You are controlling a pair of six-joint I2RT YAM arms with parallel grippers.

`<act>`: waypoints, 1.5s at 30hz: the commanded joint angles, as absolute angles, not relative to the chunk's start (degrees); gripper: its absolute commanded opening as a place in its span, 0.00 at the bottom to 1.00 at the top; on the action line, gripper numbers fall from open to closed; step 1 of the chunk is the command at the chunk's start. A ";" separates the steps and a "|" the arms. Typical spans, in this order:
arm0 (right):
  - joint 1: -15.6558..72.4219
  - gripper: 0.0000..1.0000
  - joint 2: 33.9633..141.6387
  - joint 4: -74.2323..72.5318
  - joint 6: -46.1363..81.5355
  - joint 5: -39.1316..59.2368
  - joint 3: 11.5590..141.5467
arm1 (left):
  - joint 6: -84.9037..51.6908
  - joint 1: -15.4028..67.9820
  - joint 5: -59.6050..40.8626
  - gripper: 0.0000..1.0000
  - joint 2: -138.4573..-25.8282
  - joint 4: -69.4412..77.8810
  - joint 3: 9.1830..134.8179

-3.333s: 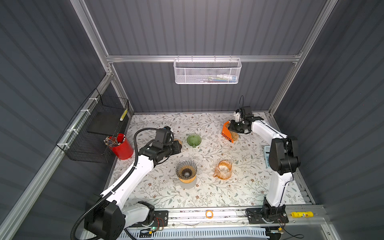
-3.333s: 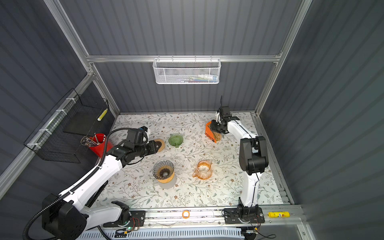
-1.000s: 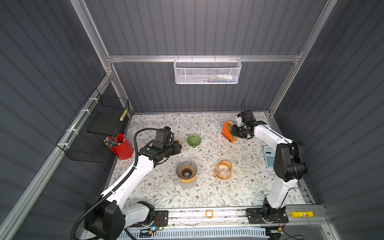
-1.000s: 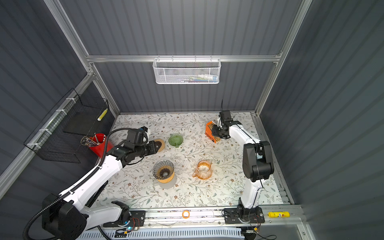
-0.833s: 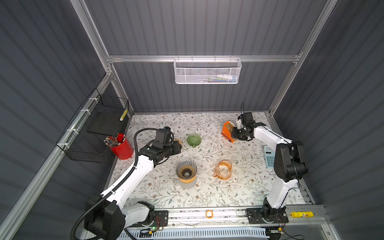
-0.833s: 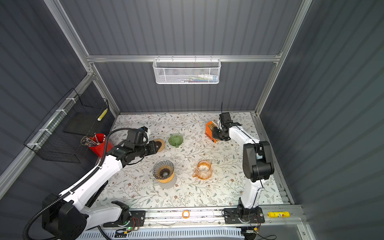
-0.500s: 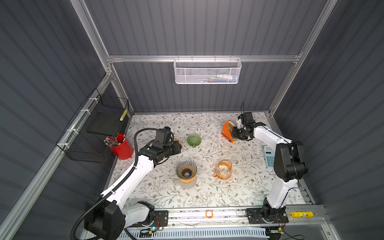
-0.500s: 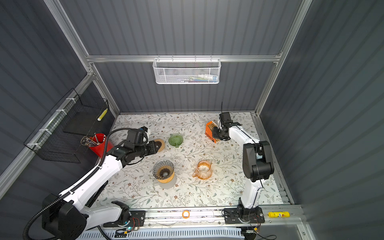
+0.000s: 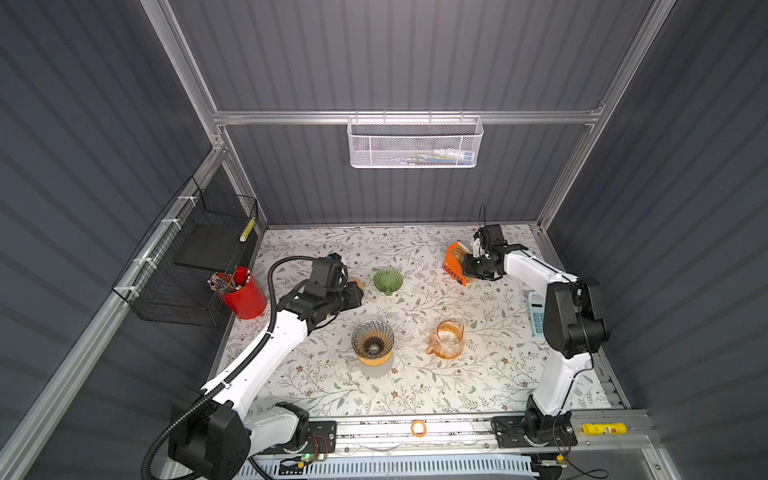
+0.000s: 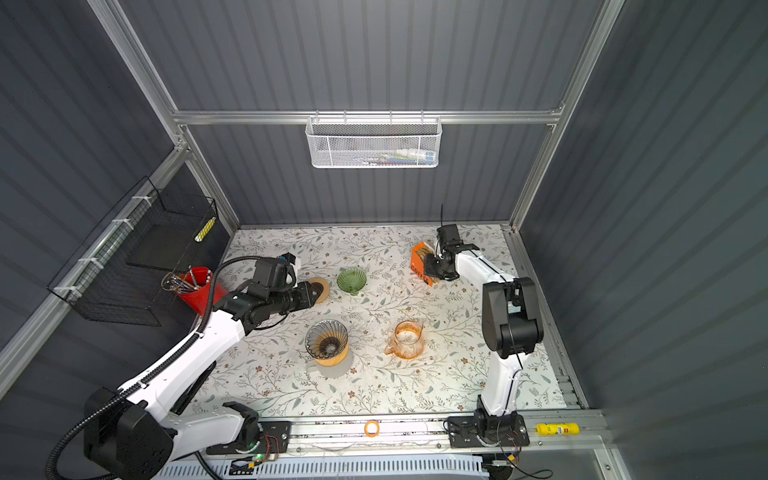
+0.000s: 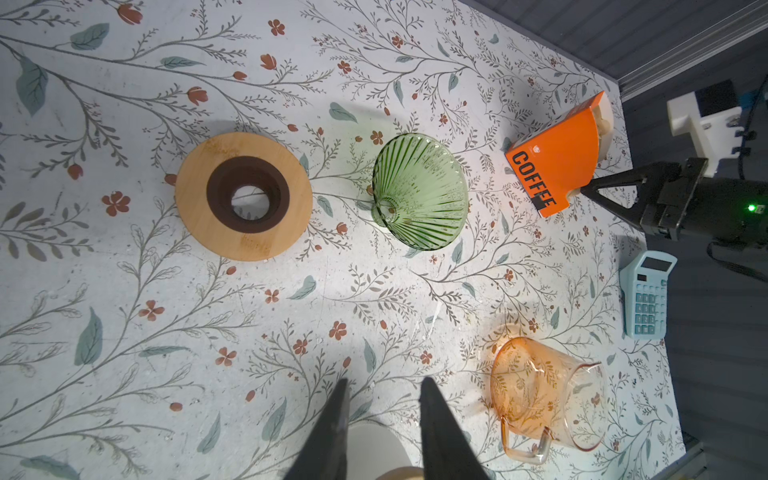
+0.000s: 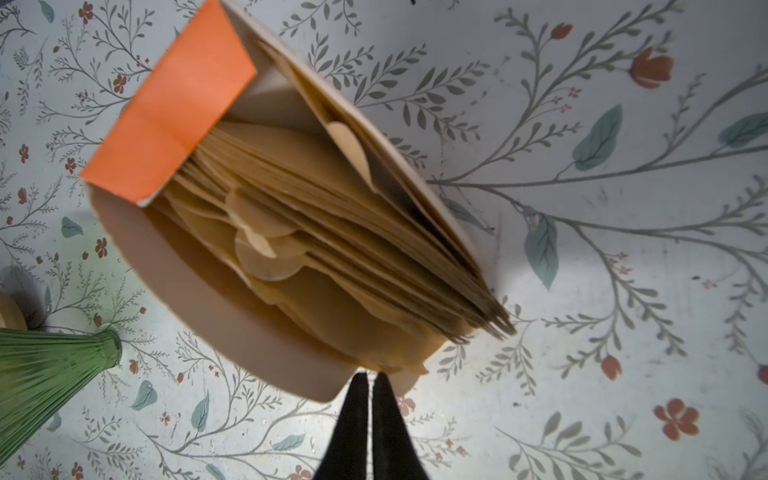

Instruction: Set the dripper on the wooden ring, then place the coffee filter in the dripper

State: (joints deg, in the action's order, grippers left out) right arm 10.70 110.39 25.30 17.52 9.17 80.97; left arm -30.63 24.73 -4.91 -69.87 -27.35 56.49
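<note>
I can't make out whether a coffee filter [image 12: 324, 232] is actually caught in the right gripper [image 12: 371, 376]. Its two black fingers are clenched together with barely a slit between them. Their tips press against the near edge of the brown stack, at the mouth of the orange box [image 12: 166, 124], and the papers there blur together. In both top views the arm's own wrist covers that spot. The left gripper [image 11: 382, 384] is cut off at the frame edge. Its fingers stand apart, holding nothing, and a pale rounded shape below them is too cropped to name.

The table [image 9: 415, 386] wears a floral cover inside dark ribbed walls. A white mesh basket [image 9: 413, 143] hangs on the back wall, with a black wire rack [image 9: 195, 257] and a red cup [image 9: 243, 293] on the left arm's side.

The right arm reaches far toward the back, forearm low, fingers level with the open box. The green dripper [image 9: 387, 280] stands apart from that gripper, beyond the box on the left arm's side. It is empty, mouth up. The left arm stretches forward with its gripper above the cover. A wooden ring [image 11: 243, 195] and the green dripper lie ahead of its fingers. The dark glass dripper [image 9: 372, 343] is near, and the orange jug [image 9: 446, 338] is farther off.
</note>
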 commanded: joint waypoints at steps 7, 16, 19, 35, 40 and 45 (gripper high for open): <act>10.63 0.11 112.80 26.31 16.70 8.90 83.74 | -30.50 24.87 -4.83 0.30 -69.43 -28.28 56.15; 10.64 0.19 113.55 26.48 16.70 8.88 84.63 | -30.32 24.86 -4.80 0.30 -69.81 -28.28 56.26; 10.63 0.19 113.82 26.49 16.61 8.88 84.73 | -30.24 24.85 -4.79 0.30 -69.79 -28.25 56.32; 10.63 0.10 115.50 26.63 16.35 9.04 86.22 | -30.15 24.83 -4.57 0.30 -69.74 -28.54 56.50; 10.63 0.17 115.40 26.51 16.26 9.36 86.22 | -30.23 24.84 -4.57 0.30 -69.61 -28.48 56.32; 10.63 0.18 115.50 26.38 16.26 9.36 86.22 | -30.34 24.87 -4.49 0.30 -69.58 -28.56 56.24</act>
State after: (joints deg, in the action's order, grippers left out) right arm 10.70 114.65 25.36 16.45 9.19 84.99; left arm -30.63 24.73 -4.89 -69.89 -27.35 56.49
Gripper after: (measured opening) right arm 0.181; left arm 0.305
